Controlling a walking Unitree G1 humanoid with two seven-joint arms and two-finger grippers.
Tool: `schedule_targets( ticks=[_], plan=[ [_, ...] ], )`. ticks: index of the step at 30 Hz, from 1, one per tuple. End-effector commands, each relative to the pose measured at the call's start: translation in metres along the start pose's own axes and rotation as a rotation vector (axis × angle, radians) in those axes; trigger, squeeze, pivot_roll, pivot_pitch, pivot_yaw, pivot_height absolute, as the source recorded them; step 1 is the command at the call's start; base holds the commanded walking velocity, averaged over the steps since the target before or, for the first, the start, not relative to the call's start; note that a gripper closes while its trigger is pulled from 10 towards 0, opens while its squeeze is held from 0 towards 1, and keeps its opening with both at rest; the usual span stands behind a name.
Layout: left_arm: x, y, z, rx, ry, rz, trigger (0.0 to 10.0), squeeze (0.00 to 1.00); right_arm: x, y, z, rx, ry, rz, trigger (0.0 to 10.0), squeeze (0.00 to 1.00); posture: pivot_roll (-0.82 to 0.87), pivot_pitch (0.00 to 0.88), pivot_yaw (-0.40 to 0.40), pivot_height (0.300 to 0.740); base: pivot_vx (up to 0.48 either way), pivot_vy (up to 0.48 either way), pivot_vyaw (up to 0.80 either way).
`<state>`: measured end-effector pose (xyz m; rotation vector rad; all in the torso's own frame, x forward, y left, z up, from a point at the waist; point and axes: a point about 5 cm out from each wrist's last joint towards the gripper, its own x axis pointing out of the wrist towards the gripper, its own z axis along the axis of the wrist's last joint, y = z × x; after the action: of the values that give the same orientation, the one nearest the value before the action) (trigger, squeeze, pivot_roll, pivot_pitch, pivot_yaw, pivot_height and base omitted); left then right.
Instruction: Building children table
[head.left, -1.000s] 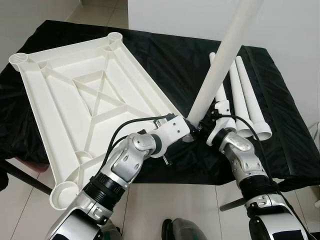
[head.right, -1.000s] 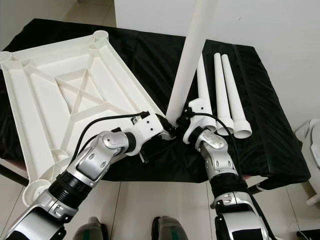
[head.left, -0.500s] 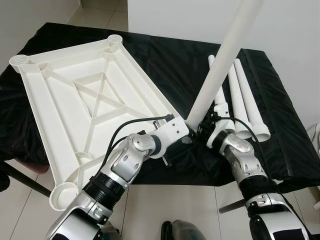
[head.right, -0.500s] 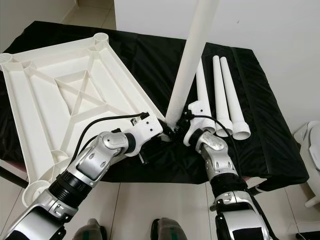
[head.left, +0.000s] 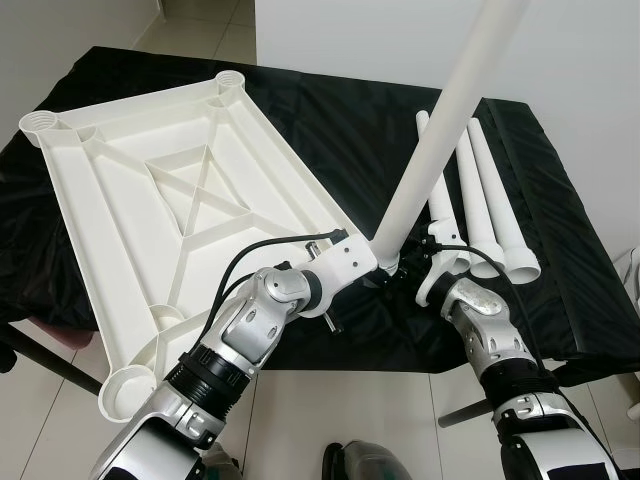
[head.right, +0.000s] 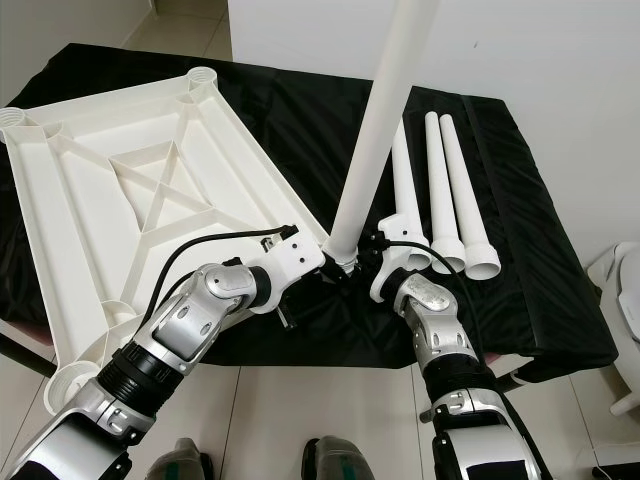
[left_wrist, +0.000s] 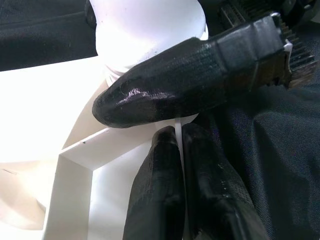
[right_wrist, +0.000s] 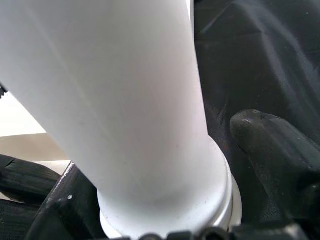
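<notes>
One leg (head.right: 372, 140) stands tilted, its long axis rising away from both tools, base at the tabletop (head.left: 150, 190) corner socket. Left tool (head.left: 372, 268) is clamped on that corner's rim; right tool (right_wrist: 165, 210) loosely brackets the leg's base, grip uncertain.

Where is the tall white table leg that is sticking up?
In the head views the leg rises from the near corner of the upturned white tabletop, between the two grippers, with three spare legs lying to its right.

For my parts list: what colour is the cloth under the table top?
The cloth is plain black, best seen in the left eye view, under the white table top.
</notes>
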<state>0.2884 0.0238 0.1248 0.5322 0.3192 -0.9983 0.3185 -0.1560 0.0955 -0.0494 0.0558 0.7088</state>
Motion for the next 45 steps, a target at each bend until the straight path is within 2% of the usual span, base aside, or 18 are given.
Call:
schedule_targets(
  ticks=[1,3,4,5,10,19,23,27,29,32,41,42,43,44,45],
  plan=[
    [-0.003,0.002,-0.028,-0.053,0.109,0.035,10.0,0.00,-0.015,-0.013,-0.018,0.031,0.079,-0.109,10.0,0.00,-0.06,0.035,-0.061,0.740,0.000,0.000,0.00],
    [-0.002,0.002,-0.028,-0.053,0.109,0.034,10.0,0.00,-0.014,-0.013,-0.017,0.036,0.072,-0.112,10.0,0.00,-0.06,0.035,-0.062,0.740,0.000,0.000,0.00],
    [-0.002,0.002,-0.028,-0.053,0.109,0.033,10.0,0.00,-0.012,-0.012,-0.017,0.046,0.072,-0.106,4.5,0.00,-0.06,0.038,-0.063,0.740,0.000,0.000,0.00],
    [-0.002,0.002,-0.028,-0.054,0.109,0.032,10.0,0.00,-0.011,-0.011,-0.017,0.051,0.070,-0.099,0.0,0.00,-0.06,0.038,-0.063,0.740,0.000,0.000,0.00],
    [-0.002,0.001,-0.027,-0.056,0.106,0.032,10.0,0.00,-0.011,-0.007,-0.018,0.055,0.071,-0.091,0.0,0.00,-0.05,0.047,-0.068,0.740,0.000,0.000,0.00],
    [-0.003,-0.001,-0.028,-0.063,0.107,0.032,10.0,0.00,-0.008,0.001,-0.011,0.035,0.058,-0.199,0.0,0.00,-0.05,0.053,-0.072,0.740,0.000,0.000,0.00],
    [-0.003,-0.002,-0.028,-0.065,0.108,0.032,10.0,0.00,-0.006,0.009,-0.011,0.074,0.064,-0.292,0.0,0.00,-0.05,0.060,-0.073,0.740,0.000,0.000,0.00],
    [-0.003,-0.003,-0.028,-0.067,0.109,0.028,10.0,0.00,-0.002,0.023,-0.010,0.110,0.057,-0.450,0.0,0.00,-0.05,0.064,-0.072,0.740,0.000,0.000,0.00],
    [-0.003,-0.003,-0.028,-0.067,0.109,0.028,10.0,0.00,-0.002,0.023,-0.010,0.110,0.057,-0.450,0.0,0.00,-0.05,0.064,-0.072,0.740,0.000,0.000,0.00],
    [-0.003,-0.003,-0.029,-0.067,0.110,0.027,10.0,0.00,0.000,0.029,-0.004,0.080,0.048,-0.583,0.0,0.00,-0.05,0.067,-0.075,0.740,0.000,0.000,0.00],
    [-0.003,-0.003,-0.028,-0.066,0.110,0.025,10.0,0.00,-0.003,0.030,0.001,0.103,0.047,-0.628,0.0,0.00,-0.05,0.064,-0.070,0.740,0.000,0.000,0.00],
    [-0.003,-0.003,-0.028,-0.064,0.110,0.023,10.0,0.00,-0.003,0.030,0.002,0.099,0.047,-0.626,3.5,0.00,-0.05,0.064,-0.070,0.740,0.000,0.000,0.00],
    [-0.002,-0.003,-0.028,-0.062,0.109,0.023,10.0,0.00,-0.001,0.031,0.004,0.109,0.035,-0.590,10.0,0.00,-0.05,0.063,-0.068,0.740,0.000,0.000,0.00],
    [-0.002,-0.003,-0.027,-0.062,0.108,0.022,10.0,0.00,0.000,0.032,0.006,0.128,0.017,-0.547,10.0,1.00,-0.05,0.060,-0.068,0.740,0.000,0.000,0.00],
    [-0.002,-0.003,-0.027,-0.062,0.108,0.022,10.0,0.00,0.000,0.032,0.006,0.128,0.017,-0.547,10.0,1.00,-0.05,0.060,-0.068,0.740,0.000,0.000,0.00]
  ],
)
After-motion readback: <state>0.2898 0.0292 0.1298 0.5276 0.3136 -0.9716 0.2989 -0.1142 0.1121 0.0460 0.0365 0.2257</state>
